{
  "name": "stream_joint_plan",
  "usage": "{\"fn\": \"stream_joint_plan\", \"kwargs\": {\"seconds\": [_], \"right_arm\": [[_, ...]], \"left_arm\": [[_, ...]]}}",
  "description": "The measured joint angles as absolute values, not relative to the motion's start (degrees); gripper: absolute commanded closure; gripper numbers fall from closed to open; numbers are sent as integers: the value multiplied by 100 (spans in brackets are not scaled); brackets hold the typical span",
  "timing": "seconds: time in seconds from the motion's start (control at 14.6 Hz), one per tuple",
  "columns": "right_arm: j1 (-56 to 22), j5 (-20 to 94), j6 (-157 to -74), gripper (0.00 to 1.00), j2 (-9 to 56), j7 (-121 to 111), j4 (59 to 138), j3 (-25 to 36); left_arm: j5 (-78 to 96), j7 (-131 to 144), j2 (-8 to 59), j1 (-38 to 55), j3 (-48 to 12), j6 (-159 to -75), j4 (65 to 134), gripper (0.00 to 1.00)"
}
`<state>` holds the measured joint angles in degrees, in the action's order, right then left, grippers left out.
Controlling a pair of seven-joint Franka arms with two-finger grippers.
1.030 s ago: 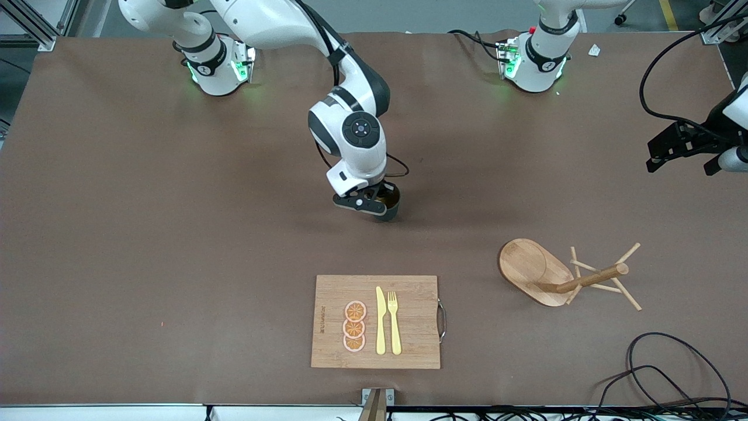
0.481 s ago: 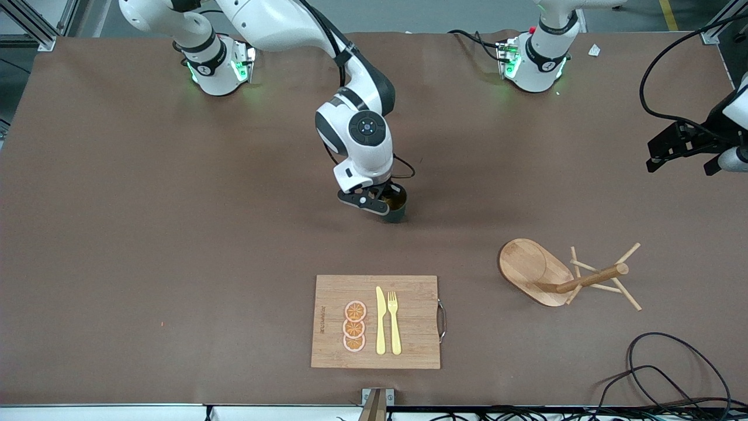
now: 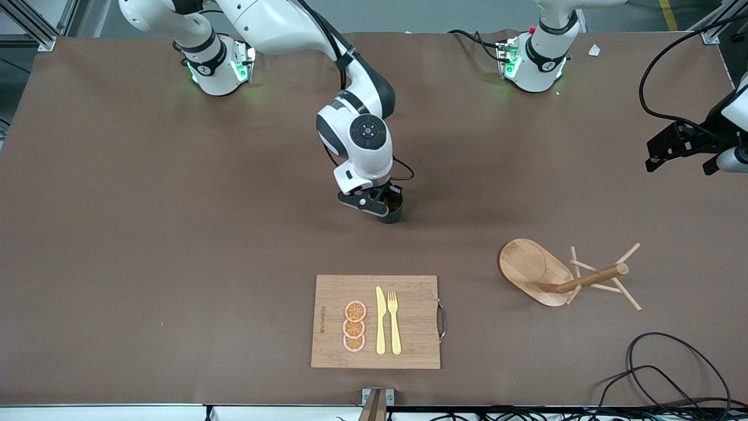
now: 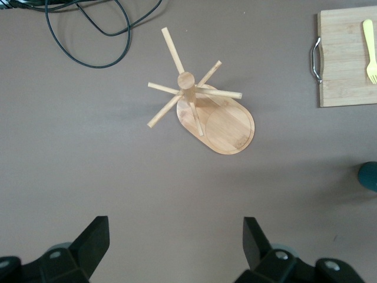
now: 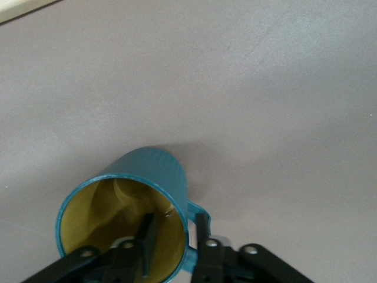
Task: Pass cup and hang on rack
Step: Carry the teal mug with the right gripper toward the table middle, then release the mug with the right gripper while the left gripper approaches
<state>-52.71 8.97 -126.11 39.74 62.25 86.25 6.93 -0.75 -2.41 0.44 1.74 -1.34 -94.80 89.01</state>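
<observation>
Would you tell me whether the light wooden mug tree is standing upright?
Upright: the light wooden mug tree stands on its oval base, post rising toward the left wrist camera.

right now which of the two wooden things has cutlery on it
The rectangular cutting board, nearest the front camera, carries a yellow knife and fork. The rack, toward the left arm's end, carries nothing.

Teal cup (image 5: 150, 177), yellowish inside; pale wooden rack (image 3: 540, 272).
</observation>
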Motion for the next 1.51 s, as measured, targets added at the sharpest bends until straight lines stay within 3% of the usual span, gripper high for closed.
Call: {"fn": "stream_joint_plan", "kwargs": {"seconds": [0.27, 0.55, 0.89, 1.51], "right_arm": [[-5268, 897, -12266, 0, 3947, 6122, 8459, 747], [-5036, 897, -10920, 0, 3533, 5030, 8029, 860], [-3679, 885, -9569, 0, 2653, 2375, 8059, 934], [-1323, 236, -8995, 0, 1522, -293, 8872, 965]], "left_arm": [[-72, -241, 61, 175, -150, -9465, 8900, 0], [80, 48, 70, 175, -149, -9456, 8900, 0], [103, 694, 71, 214, -289, -9455, 8892, 0], [-678, 4002, 321, 376, -1993, -9438, 8894, 0]]}}
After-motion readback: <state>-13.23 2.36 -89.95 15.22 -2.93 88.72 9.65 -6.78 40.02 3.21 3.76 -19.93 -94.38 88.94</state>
